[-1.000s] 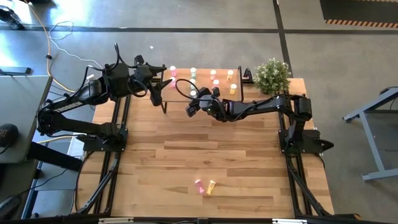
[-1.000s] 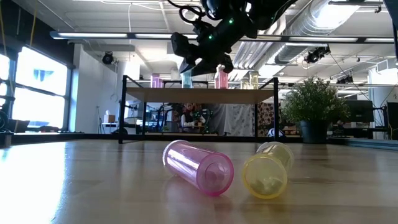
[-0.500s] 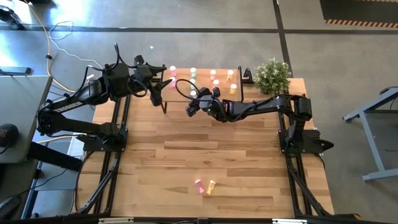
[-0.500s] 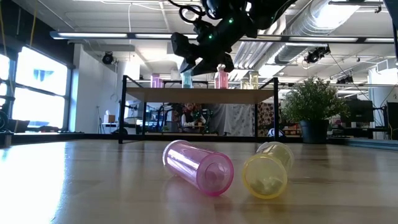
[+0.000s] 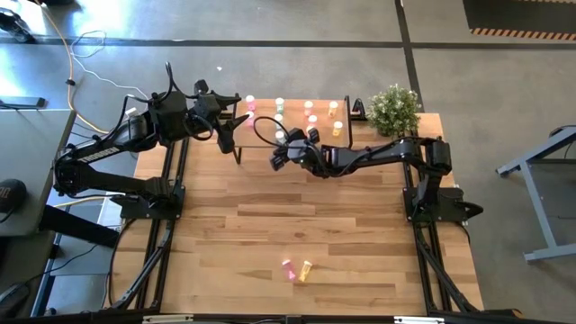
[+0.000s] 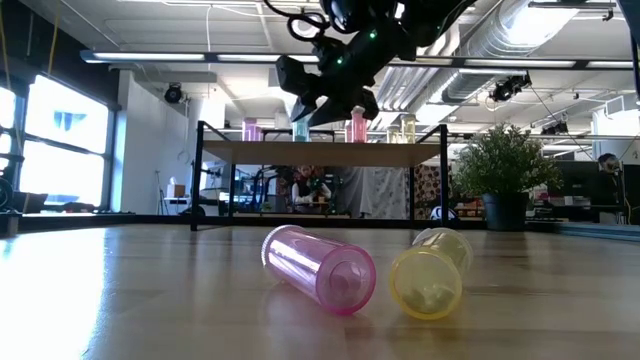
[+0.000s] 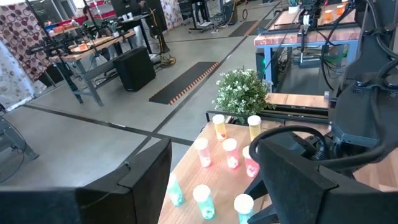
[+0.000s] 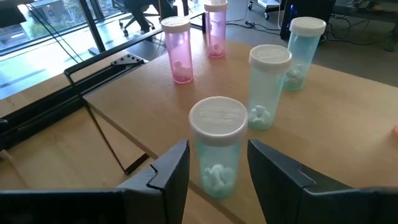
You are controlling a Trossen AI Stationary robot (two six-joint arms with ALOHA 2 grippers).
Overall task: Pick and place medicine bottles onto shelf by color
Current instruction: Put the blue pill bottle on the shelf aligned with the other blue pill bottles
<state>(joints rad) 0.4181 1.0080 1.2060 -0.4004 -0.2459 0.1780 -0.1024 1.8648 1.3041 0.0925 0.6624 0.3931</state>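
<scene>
The shelf stands at the table's far edge with bottles upright on it. From its left end they run pink, green, red-orange and yellow. My right gripper hovers open over the shelf's near edge. Its fingers stand on either side of an upright green bottle that rests by its base on the shelf. My left gripper waits open and empty at the shelf's left end. A pink bottle and a yellow bottle lie on their sides near the table's near edge. My right gripper's fingers come slanting down from the near side. They stand close beside the green bottle's body, one on each side. Whether they touch it, I cannot tell. The bottle stands upright on the shelf.
A potted plant sits at the table's far right corner beside the shelf. Two more green bottles and two pink ones stand close behind the one between my fingers. Bare wood tabletop lies between the shelf and the two lying bottles.
My right gripper has stayed almost still over the shelf. The bottles have kept their places.
</scene>
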